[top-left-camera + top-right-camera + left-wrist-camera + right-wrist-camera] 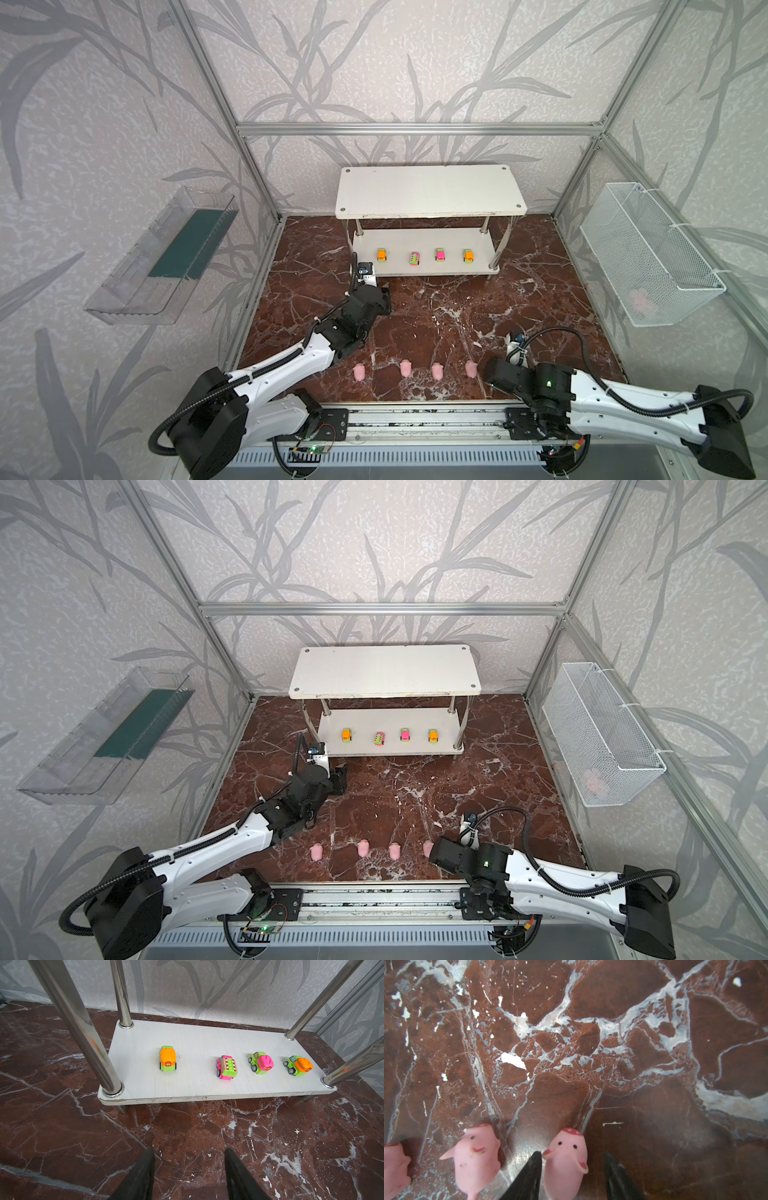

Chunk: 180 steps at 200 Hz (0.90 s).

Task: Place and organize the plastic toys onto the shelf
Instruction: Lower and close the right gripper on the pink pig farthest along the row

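While the left end effector [189, 1152] stands spread and empty, four toy cars [226, 1067] sit ahead on the shelf [187, 1039]. The right end effector [572, 1153], spread, straddles one pig [565, 1169]; four pigs [405, 368] lie beside it.

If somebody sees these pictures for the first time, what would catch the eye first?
The four bright toy cars in a row on the lower board of the white shelf stand out first. Next come five pink pigs lined up on the dark marble floor near the front, with the right gripper astride the rightmost pig.
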Available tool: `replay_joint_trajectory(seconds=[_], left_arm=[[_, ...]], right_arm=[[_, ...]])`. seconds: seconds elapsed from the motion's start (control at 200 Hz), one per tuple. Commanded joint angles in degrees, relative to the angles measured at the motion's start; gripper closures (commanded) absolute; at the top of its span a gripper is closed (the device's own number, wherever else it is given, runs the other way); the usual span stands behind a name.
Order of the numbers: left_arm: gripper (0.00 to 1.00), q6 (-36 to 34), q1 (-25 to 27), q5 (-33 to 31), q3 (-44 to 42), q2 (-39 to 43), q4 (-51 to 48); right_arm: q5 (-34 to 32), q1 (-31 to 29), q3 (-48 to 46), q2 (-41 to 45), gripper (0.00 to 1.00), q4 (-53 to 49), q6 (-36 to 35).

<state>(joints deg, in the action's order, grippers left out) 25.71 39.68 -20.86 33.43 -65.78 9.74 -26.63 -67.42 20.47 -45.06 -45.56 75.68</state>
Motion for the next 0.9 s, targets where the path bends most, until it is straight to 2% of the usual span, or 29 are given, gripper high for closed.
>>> replay_joint_trajectory(seconds=[0.0, 0.355, 0.53, 0.695, 0.895], left_arm=[[0.47, 1.2, -0.4, 0.2, -1.0, -0.3, 1.0], [0.47, 1.8, -1.5, 1.7, -1.7, -0.9, 2.1], [0.47, 2.2, -2.1, 2.5, -2.0, -0.9, 2.0], [0.47, 2.5, -2.4, 2.7, -2.1, -0.8, 2.0], [0.47, 2.8, -2.6, 3.1, -2.4, -0.7, 2.1]], right_arm=[[0.5, -0.5, 0.5, -1.0, 0.52, -0.2, 0.8], [1.7, -0.5, 1.7, -4.8, 0.57, 1.8, -0.7], [2.0, -0.5, 2.0, -5.9, 0.62, 1.9, -1.6], [1.8, -0.5, 2.2, -6.7, 0.72, 2.4, -2.7], [1.1, -0.4, 3.7, -7.2, 0.74, 1.8, -5.4]])
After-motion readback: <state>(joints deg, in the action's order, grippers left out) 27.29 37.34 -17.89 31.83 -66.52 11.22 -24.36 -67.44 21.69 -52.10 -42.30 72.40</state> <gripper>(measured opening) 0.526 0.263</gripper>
